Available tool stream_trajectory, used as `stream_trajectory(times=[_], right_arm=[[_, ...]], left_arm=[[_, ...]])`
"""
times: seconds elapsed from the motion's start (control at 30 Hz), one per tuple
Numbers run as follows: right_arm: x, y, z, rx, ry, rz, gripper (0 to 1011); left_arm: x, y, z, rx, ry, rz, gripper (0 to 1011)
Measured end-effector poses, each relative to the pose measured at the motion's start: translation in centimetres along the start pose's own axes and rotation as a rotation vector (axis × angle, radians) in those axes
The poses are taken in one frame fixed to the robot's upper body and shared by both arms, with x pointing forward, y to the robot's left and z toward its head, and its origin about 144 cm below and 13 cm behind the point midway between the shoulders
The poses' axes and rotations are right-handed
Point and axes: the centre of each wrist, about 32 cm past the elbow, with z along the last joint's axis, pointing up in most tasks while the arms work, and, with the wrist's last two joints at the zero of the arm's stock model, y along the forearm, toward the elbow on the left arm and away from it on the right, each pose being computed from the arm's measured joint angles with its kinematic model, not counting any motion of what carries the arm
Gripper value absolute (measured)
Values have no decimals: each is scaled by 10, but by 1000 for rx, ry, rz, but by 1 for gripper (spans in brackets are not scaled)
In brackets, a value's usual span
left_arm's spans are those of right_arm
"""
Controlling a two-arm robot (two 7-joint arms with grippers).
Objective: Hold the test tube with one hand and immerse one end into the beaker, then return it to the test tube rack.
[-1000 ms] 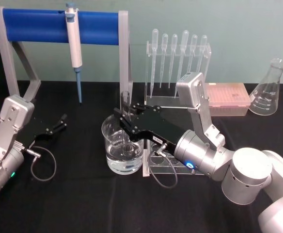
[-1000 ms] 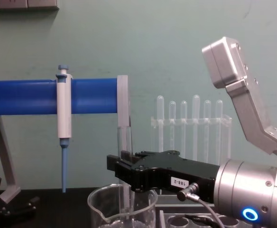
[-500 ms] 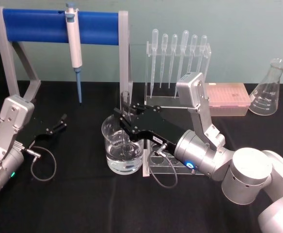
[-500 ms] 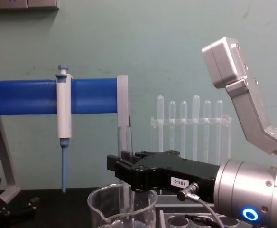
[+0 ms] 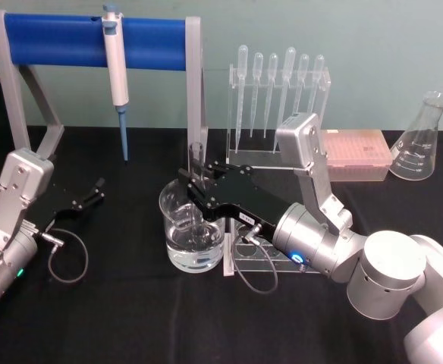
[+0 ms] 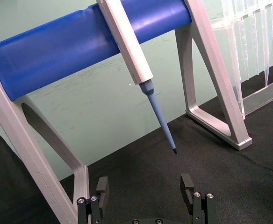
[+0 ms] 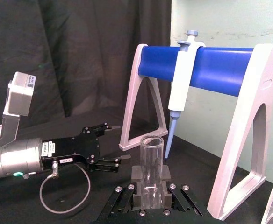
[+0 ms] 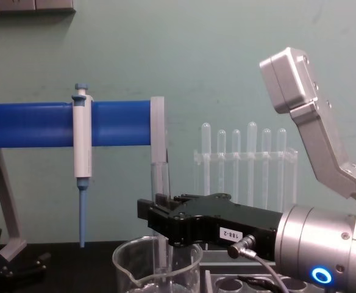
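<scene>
Starting at our left, we are resting the left gripper (image 5: 92,193) low over the black table (image 5: 130,318), its fingers spread with nothing between them, well apart from the work. Moving rightward, we are holding the test tube (image 5: 196,155) upright in the right gripper (image 5: 197,180), whose fingers are pinching the glass partway down its length. The open rim is standing above the gripper and the lower end is hanging below it, inside the beaker (image 5: 177,254). That end is looking dipped into the liquid, so we are judging the pick-up done and the immersion done or all but done. Under the right gripper's body, just right of the beaker, the clear test tube rack (image 5: 265,262) is waiting with open holes. Three steps are remaining, as we are reading it: lifting the tube clear of the beaker's rim, carrying it rightward over the rack, and lowering it into a hole before letting go.
</scene>
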Motion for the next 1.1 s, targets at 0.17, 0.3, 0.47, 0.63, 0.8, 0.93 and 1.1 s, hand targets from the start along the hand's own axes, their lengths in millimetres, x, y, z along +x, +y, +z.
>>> stream_trajectory(times=[0.17, 0.3, 0.47, 0.63, 0.8, 0.93, 1.1], right_arm=[[0, 0, 0, 0, 0, 0, 241], [0, 0, 0, 0, 0, 0, 241], [0, 0, 0, 0, 0, 0, 241], [0, 0, 0, 0, 0, 0, 241], [0, 0, 0, 0, 0, 0, 241], [0, 0, 0, 0, 0, 0, 241], [0, 0, 0, 0, 0, 0, 241]], left_arm=[[0, 0, 0, 0, 0, 0, 1000], [0, 0, 0, 0, 0, 0, 1000], [0, 0, 0, 0, 0, 0, 1000], [0, 0, 0, 0, 0, 0, 1000], [0, 0, 0, 0, 0, 0, 1000], [0, 0, 0, 0, 0, 0, 1000], [0, 0, 0, 0, 0, 0, 1000]])
